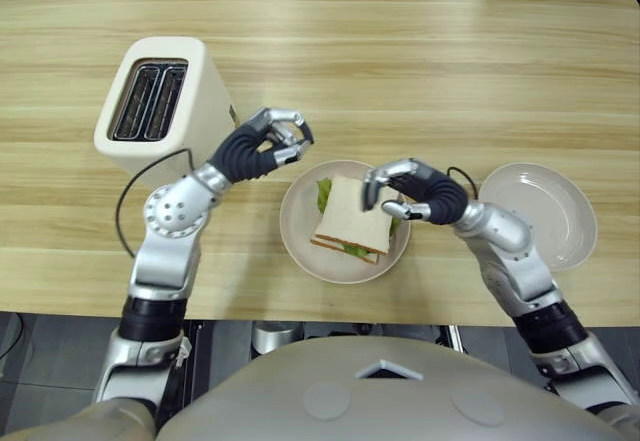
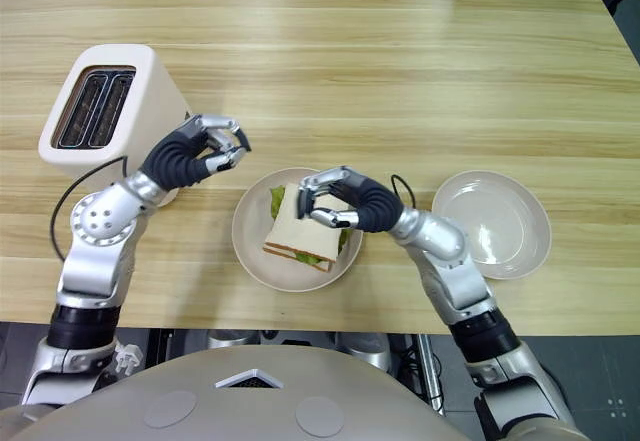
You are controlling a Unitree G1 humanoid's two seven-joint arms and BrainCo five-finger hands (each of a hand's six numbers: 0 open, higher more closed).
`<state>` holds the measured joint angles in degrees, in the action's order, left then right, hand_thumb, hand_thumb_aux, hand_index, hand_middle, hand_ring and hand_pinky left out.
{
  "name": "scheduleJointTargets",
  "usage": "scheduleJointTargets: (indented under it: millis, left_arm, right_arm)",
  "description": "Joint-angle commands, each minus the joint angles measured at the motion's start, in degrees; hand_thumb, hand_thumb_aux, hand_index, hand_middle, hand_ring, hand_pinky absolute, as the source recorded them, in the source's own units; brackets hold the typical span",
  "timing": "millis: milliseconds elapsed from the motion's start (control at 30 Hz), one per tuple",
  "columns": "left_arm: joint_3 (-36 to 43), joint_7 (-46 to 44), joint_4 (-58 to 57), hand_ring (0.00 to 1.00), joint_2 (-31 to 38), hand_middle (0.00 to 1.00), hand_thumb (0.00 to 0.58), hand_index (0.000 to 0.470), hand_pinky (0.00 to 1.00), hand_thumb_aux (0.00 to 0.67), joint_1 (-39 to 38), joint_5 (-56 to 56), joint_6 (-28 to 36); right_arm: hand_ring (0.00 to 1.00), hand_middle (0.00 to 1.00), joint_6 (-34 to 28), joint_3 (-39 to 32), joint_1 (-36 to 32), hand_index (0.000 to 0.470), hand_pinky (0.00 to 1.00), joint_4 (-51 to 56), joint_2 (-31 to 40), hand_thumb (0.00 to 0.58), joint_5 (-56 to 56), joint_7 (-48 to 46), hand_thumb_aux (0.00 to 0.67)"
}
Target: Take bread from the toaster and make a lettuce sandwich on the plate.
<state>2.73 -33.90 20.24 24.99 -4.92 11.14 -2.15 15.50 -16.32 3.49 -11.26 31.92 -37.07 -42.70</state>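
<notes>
A sandwich, with lettuce showing at its edges, is seen lying flat on the plate, which is set between the toaster on the left and an empty plate on the right. The right hand is held over the sandwich's right edge, fingers curled with nothing lifted, and is judged the nearer. The left hand, also curled and empty, is held apart from the plate, up and left of it beside the toaster.

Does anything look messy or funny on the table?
Nothing is spilled or broken. The only untidy bit is the lettuce, which pokes out from the edges of the sandwich on the plate.
</notes>
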Motion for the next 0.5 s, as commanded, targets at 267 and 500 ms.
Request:
scheduleJointTargets:
  millis: [267, 500]
  left_arm:
    - [-0.66, -19.75, 2.83, 1.0, 12.49, 1.0, 0.58, 0.46, 1.0, 0.67, -14.59, 11.27, 0.06]
    - [11.84, -17.07, -5.98, 1.0, 18.28, 1.0, 0.58, 0.46, 1.0, 0.67, -12.53, -15.54, -5.1]
  right_arm:
    - [1.0, 1.0, -8.85, 3.23, 11.37, 0.46, 1.0, -1.06, 13.5, 0.58, 6.95, -16.66, 0.67]
    - [1.0, 1.0, 0.93, -4.38, 10.22, 0.46, 1.0, 6.64, 15.14, 0.58, 38.57, -10.56, 0.67]
